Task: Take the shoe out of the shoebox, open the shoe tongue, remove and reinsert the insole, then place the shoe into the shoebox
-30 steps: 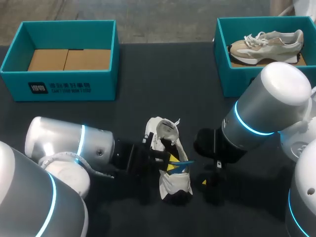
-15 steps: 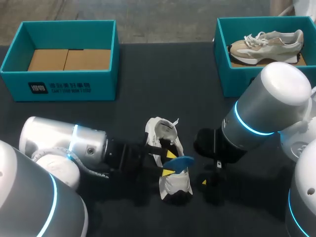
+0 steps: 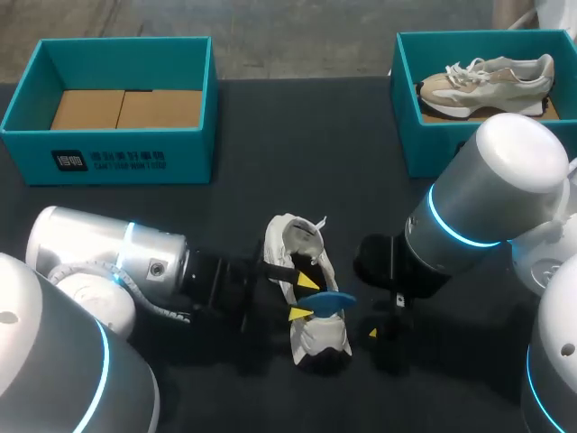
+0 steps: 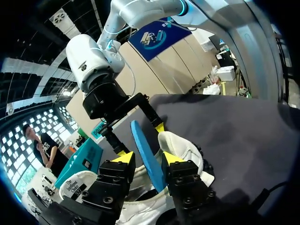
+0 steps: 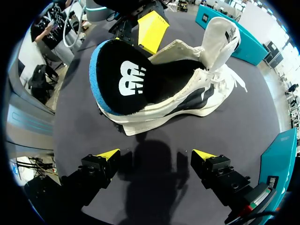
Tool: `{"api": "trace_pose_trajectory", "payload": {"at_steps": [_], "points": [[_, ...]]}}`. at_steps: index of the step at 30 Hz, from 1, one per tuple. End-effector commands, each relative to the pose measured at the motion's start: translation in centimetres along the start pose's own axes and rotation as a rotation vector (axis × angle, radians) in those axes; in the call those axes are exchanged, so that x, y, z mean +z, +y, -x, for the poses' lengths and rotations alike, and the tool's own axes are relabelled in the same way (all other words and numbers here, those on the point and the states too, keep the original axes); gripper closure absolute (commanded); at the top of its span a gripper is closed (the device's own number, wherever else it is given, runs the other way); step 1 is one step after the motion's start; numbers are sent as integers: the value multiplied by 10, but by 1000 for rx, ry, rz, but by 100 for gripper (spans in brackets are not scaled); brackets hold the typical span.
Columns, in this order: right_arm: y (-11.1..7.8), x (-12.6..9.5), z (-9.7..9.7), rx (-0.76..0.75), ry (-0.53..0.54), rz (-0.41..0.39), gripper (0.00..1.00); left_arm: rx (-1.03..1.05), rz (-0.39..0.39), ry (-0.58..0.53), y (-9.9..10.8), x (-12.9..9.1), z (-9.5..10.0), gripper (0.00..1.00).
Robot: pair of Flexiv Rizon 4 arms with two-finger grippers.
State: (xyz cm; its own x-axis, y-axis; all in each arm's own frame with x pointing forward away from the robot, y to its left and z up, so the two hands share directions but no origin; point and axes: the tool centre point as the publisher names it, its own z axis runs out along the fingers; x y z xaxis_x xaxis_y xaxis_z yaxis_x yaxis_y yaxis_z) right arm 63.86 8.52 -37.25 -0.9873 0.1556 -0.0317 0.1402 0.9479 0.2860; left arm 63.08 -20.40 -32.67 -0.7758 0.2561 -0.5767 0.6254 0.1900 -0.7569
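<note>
Two tools flank the white lace-up shoe [image 3: 315, 336], which stands on the dark bench [image 3: 270, 135] (well apart from the teal cardboard shoebox [image 3: 135, 161] at far left). My left tool [image 4: 148, 157] is part open around the blue-edged, black-topped insole [image 4: 140, 140], one end raised out of the shoe. My right tool [image 5: 155, 154] is released, fingers spread, beside the shoe.

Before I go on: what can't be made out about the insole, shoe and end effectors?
Head view: right end effector mostly hidden under its arm.
Left wrist view: insole's lower end hidden behind the left end effector.
Right wrist view: shoe's inside partly hidden by the insole.
</note>
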Motion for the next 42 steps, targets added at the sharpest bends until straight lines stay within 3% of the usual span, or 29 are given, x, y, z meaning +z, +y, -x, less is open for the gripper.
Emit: {"api": "trace_pose_trajectory", "payload": {"at_steps": [1,14,18,19,20,21,27,42], "points": [[0,2,-1,0,-2,1,0,-22,1,20,0,4,0,62],[0,2,-1,0,-2,1,0,-32,2,7,-1,31,4,65],[0,2,-1,0,-2,1,0,-14,43,23,-1,39,1,68],[0,2,-1,0,-2,1,0,-10,47,30,-1,40,-1,73],[0,2,-1,0,-2,1,0,1,57,32,0,41,-2,96],[0,2,-1,0,-2,1,0,19,76,29,0,41,-3,100],[0,2,-1,0,-2,1,0,104,129,35,10,36,-11,100],[0,2,-1,0,-2,1,0,170,250,-48,43,22,5,100]]}}
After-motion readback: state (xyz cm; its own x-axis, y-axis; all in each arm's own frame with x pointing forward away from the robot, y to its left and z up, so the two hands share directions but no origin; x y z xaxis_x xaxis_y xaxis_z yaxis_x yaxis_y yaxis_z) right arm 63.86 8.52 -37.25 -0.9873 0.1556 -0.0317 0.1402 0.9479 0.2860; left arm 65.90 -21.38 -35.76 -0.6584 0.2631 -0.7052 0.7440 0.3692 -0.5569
